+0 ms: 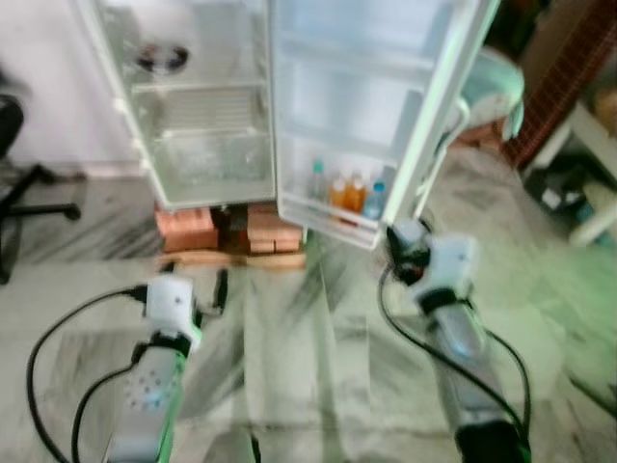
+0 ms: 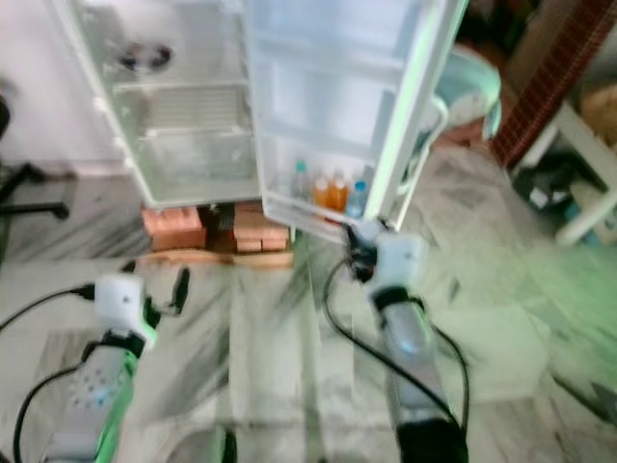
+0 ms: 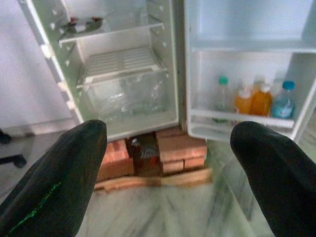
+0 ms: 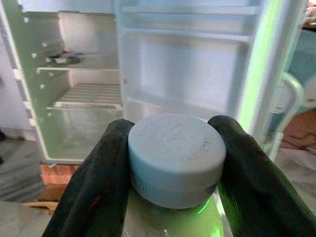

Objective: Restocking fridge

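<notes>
Bottle: pale-capped bottle [image 4: 175,163] with light liquid, held just below the cap; it sits in front of the fridge [image 1: 207,106], not yet inside.
Right gripper: right gripper [image 4: 173,197] clamped on the bottle, one finger either side of the neck; cap faces up, likely so the bottle stays upright for shelving.
Left gripper: left gripper [image 3: 168,163] with fingers spread wide and nothing between them, pointing at the fridge base; looks free to steady things if needed.
Door: fridge door [image 1: 371,106] swung fully open, just right of the fridge body, giving clear reach to its racks.
Door rack: bottom rack [image 3: 242,121] holds four bottles in a row: one clear with green cap [image 3: 223,96], two orange [image 3: 252,98], one blue-capped [image 3: 285,101]. Upper door racks look bare.
Shelves: inside the fridge, a top shelf with a dark dish [image 1: 161,58], a wire shelf below, then a clear drawer [image 3: 126,98].
Base: fridge stands on bricks [image 1: 231,230], roughly three stacks, over a wooden board.
Surroundings: marble floor [image 1: 308,328] before the fridge; office chair [image 1: 14,183] left of it.
Judgement: carry phase; spare room beside the four looks tight.
</notes>
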Motion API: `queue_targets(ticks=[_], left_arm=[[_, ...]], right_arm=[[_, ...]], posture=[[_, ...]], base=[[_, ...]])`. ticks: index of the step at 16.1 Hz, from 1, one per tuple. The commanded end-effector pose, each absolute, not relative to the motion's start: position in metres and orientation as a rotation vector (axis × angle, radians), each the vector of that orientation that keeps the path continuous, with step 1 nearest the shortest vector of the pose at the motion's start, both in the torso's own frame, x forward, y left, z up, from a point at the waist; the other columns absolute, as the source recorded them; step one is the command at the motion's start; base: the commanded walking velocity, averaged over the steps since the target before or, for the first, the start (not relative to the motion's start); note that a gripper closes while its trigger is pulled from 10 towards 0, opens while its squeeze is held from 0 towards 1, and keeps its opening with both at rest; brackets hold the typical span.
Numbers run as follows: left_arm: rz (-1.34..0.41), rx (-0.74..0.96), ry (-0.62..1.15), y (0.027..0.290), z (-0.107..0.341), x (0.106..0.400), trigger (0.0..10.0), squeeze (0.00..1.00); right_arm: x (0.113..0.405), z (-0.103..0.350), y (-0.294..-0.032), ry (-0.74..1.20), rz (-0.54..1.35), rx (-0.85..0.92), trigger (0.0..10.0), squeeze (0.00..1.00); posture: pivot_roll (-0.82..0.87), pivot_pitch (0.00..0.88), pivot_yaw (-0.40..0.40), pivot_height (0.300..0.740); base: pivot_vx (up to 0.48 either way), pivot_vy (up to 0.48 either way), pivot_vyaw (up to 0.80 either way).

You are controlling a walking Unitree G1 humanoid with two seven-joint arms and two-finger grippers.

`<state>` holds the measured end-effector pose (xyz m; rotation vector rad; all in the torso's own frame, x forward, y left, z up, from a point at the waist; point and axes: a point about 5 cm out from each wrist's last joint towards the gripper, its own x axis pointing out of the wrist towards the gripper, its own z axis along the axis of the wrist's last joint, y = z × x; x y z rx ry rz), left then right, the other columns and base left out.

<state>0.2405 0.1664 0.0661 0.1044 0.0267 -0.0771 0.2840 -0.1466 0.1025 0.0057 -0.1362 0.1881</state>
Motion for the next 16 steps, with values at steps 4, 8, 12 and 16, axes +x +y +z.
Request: queue_targets(ticks=[4,8,12,16], left_arm=[[-0.101,0.097,0.026,0.159,0.066,0.24,10.0,0.0],[-0.096,0.101,0.029,0.161,0.065,0.239,10.0,0.0],[-0.101,0.095,0.035,0.16,0.064,0.238,10.0,0.0],[-0.086,0.103,0.048,0.162,0.063,0.24,10.0,0.0]], right_arm=[[0.286,0.111,-0.158,-0.173,0.149,-0.006,10.0,0.0],[0.292,0.117,-0.154,-0.198,0.171,-0.016,10.0,0.0],[0.297,0.127,-0.146,-0.231,0.219,-0.014,10.0,0.0],[0.302,0.143,-0.136,-0.289,0.281,-0.007,10.0,0.0]], posture=[[0.1,0.093,-0.049,0.74],[0.1,0.093,-0.049,0.74],[0.1,0.098,-0.047,0.74],[0.1,0.096,-0.048,0.74]], base=[[0.446,0.0,0.0],[0.446,0.0,0.0],[0.447,0.0,0.0],[0.38,0.0,0.0]])
